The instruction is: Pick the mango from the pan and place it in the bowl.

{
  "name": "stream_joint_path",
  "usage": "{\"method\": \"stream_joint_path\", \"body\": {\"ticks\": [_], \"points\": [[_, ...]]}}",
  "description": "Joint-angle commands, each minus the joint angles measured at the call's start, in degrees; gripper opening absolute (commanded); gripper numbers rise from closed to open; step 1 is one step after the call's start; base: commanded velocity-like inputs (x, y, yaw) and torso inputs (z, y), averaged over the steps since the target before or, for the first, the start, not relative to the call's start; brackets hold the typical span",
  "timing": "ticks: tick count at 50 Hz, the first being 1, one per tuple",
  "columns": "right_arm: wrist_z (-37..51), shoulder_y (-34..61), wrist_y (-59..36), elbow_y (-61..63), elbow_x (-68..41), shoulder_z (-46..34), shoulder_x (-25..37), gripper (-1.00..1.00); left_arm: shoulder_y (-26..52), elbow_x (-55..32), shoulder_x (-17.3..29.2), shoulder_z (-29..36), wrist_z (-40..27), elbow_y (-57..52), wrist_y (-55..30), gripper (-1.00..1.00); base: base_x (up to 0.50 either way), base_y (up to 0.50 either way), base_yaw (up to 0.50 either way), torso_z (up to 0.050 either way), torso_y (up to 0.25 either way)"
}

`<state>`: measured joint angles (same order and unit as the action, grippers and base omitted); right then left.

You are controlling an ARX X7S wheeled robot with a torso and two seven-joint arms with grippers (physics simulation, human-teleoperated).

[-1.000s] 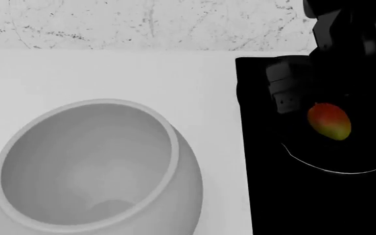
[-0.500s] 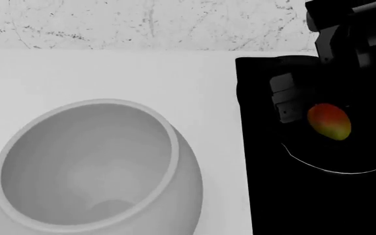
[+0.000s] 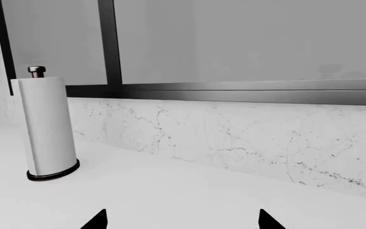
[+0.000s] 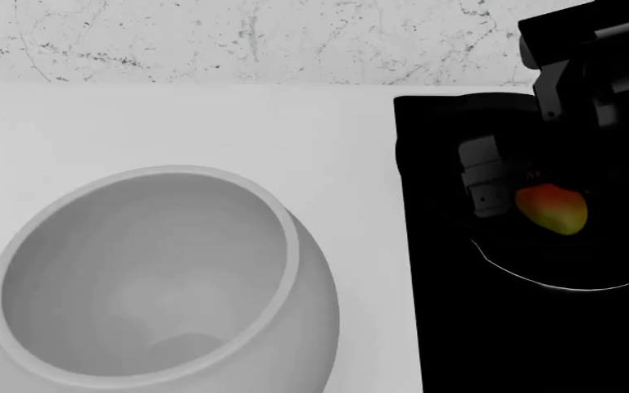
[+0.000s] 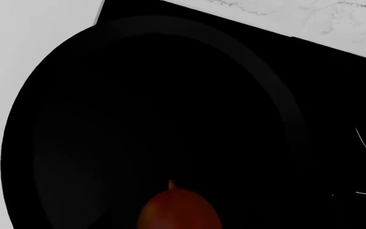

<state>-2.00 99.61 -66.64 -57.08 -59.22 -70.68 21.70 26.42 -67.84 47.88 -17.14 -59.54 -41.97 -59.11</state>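
Mango [image 4: 553, 209]: in pan [image 4: 555, 282], under right hand [image 4: 533, 192], lined up for grasp.
Hand: grip state can't tell.
Bowl [image 4: 151, 286]: on table, empty, awaiting drop.

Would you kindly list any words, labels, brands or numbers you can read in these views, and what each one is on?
None: no text shows in any view. The bowl, mango, pan, paper towel roll and marble wall all look unmarked; the wall shows only veining.

Red-yellow mango [image 4: 553, 208] lies in black pan [image 4: 555, 282] (grey bowl [image 4: 151, 278] well apart).
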Motion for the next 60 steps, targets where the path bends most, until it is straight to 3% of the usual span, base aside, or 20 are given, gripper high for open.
{"method": "stream_joint_path", "body": {"ticks": [1, 32, 60], "points": [[-1.4, -0.6, 1.2, -2.3, 0.9, -0.6, -0.8, 1.0, -0.5, 0.8, -0.2, 0.5, 0.3, 0.1, 0.6, 1.0, 0.0, 0.0, 0.0, 0.0, 0.0], [-9.6, -1.8, 6.8, -14.6, 5.6, -3.9, -6.4, 1.0, 1.7, 2.8, -0.7, 4.1, 0.8, 2.0, 1.2, 1.0, 0.0, 0.0, 0.0, 0.0, 0.0], [-11.2, -2.8, 7.4, -16.9, 7.9, -3.0, -7.6, 1.0, 0.1, 3.5, -0.4, 3.7, 1.4, 1.9, 2.2, 1.0, 0.0, 0.0, 0.0, 0.0, 0.0]]}}
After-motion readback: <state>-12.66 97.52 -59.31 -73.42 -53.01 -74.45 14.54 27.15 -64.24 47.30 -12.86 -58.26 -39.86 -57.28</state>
